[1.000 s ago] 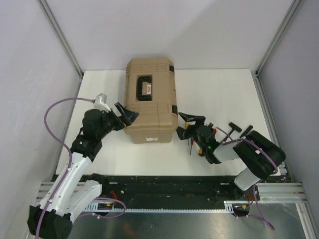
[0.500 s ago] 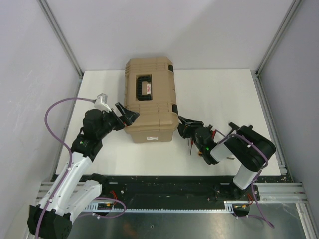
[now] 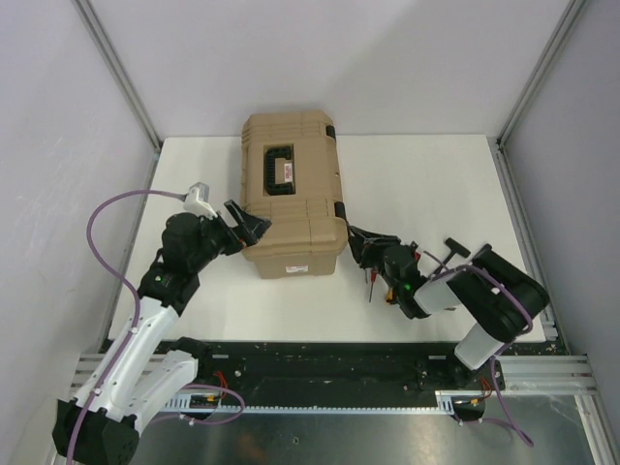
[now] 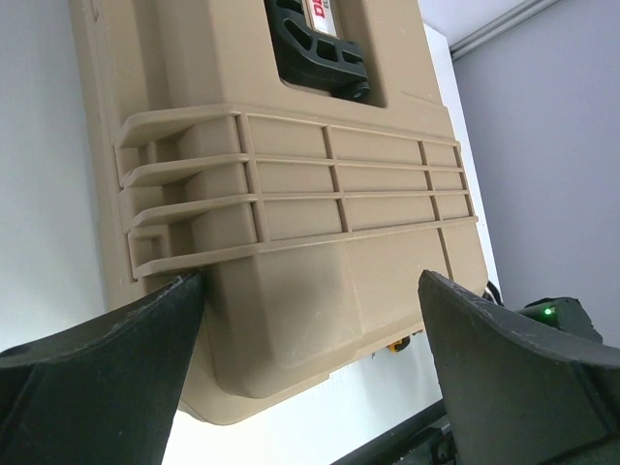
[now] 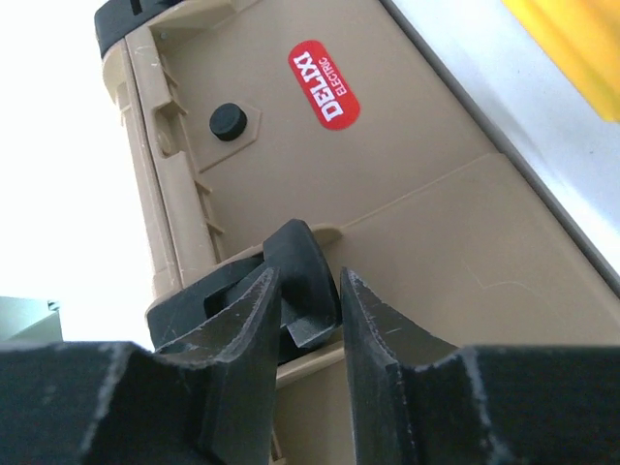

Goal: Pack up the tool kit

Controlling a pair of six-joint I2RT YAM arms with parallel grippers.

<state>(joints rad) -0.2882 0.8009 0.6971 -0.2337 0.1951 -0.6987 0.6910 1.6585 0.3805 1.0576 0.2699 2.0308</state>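
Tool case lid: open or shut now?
Shut. The tool case shows no gap between lid and base, handle on top. The right gripper grips its black side latch; whether that is fastened, cannot tell.

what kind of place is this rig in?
Probably a lab test cell: a white table boxed in by plain panels on metal rails, left arm and right arm bolted at its edge, one tan toolbox.

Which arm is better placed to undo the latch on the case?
Right. Its fingers sit either side of the black latch on the case's right side, ready to flip it. The left fingers are spread at the near left corner, with no latch between them.
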